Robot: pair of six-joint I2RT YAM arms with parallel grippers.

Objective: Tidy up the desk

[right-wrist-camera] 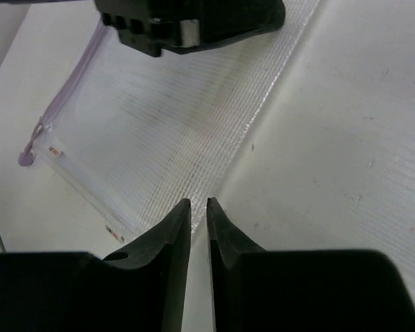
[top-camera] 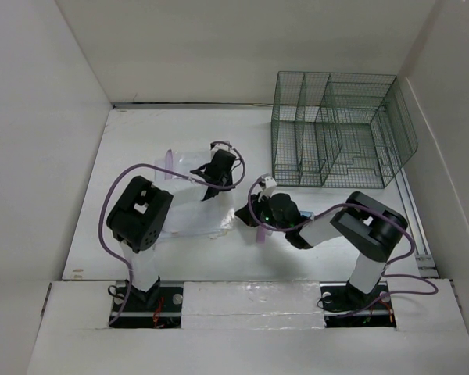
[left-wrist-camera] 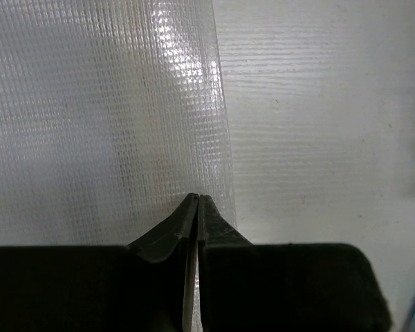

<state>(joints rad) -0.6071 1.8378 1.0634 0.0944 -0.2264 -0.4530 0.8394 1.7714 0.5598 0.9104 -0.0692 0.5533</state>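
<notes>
Left gripper (left-wrist-camera: 197, 199) pinched shut on one edge of the pouch (left-wrist-camera: 90, 124), middle of the smooth desk (top-camera: 141, 137); right gripper (right-wrist-camera: 199, 202) barely parted beside it. Limp, light, slippery, I'd say: take it by the edges.

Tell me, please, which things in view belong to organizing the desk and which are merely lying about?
Belong to the job: desk; clear zip pouch, its edge pinched by the shut left claw, right claw slightly open at its corner; green wire organizer, likely its destination.
Merely there: white walls; purple arm cables.
</notes>
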